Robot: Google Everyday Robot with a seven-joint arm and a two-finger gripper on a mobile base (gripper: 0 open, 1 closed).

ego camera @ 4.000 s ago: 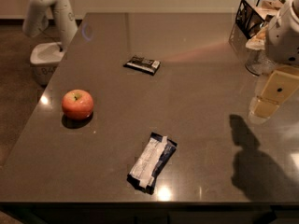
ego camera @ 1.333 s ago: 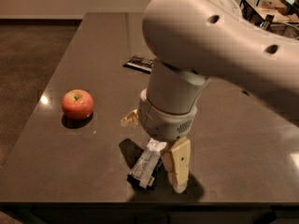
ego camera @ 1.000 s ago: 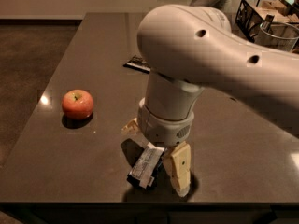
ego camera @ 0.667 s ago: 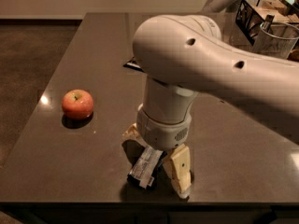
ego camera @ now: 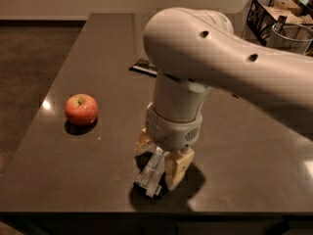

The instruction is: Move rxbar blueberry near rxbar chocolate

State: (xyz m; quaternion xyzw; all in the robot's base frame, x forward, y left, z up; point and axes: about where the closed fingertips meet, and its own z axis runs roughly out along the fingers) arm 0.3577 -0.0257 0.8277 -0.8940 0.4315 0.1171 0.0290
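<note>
Gripper (ego camera: 157, 166) is positioned low over the near edge of the tabletop (ego camera: 58, 175), pointing straight down from the large white arm (ego camera: 220, 58) that reaches across from the right. Its two tan fingers (ego camera: 177, 169) stand apart, one on each side of the blueberry bar (ego camera: 149, 174). The right finger sits against the bar's side and the left finger is beside its far end. Whether the pads are pressing on the wrapper cannot be told.

The blueberry bar lies at the front of the tabletop, slanted, with its whitish panel up. Its far end is between the fingers and its near end is close to the front edge.

The chocolate bar (ego camera: 143, 66) lies flat further back, near the middle of the tabletop and well apart from the blueberry bar. Only its left part shows, as the arm covers the rest.

A red apple (ego camera: 81, 109) sits upright on the left side, well apart from both bars.

A wire basket (ego camera: 261, 13) and a clear container (ego camera: 292, 37) stand at the far right corner.
</note>
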